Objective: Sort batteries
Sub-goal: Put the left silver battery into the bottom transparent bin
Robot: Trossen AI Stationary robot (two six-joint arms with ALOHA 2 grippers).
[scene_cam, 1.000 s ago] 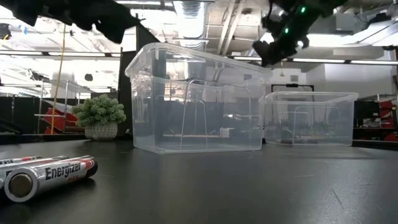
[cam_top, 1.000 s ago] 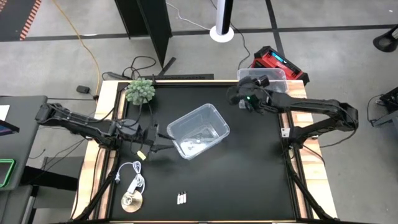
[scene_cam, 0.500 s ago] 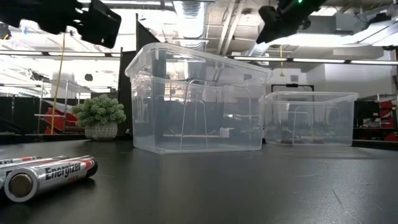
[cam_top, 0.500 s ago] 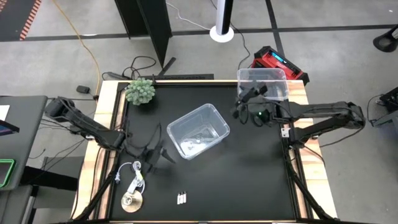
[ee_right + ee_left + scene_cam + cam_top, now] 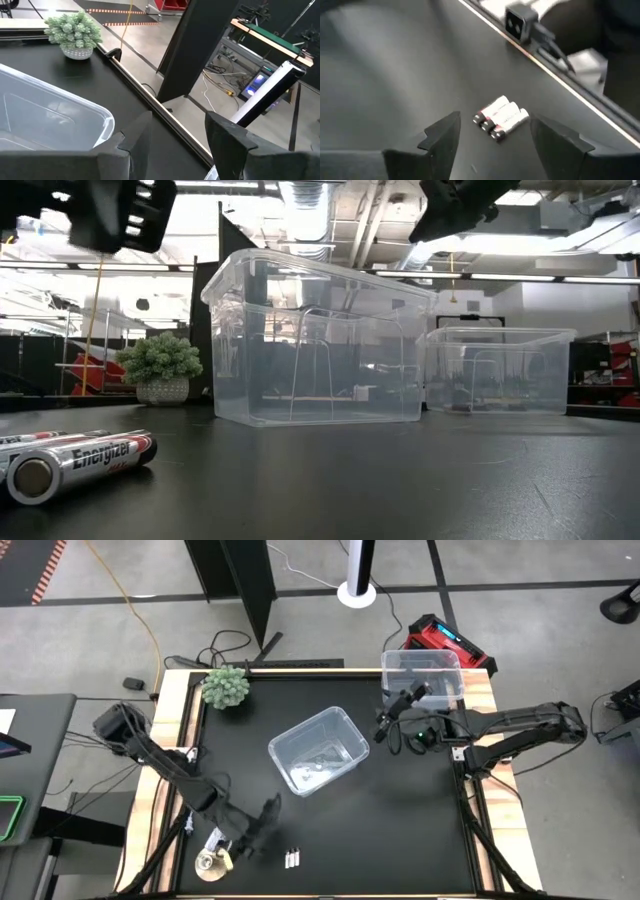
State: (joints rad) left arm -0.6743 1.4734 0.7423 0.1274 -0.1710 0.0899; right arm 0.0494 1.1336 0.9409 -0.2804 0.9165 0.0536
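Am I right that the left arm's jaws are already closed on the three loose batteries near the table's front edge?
Not quite: the left gripper hangs open above the batteries, touching none, as the left wrist view shows. They do lie near the front edge.

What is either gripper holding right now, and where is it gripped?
Nothing. The left gripper is open above the batteries, not touching them. The right gripper is open and empty near the bins.

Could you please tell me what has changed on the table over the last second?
The left pincer swung from beside the centre bin toward the batteries at the near edge, open and empty. The right pincer drew back slightly. Bins, batteries and plant stayed put.
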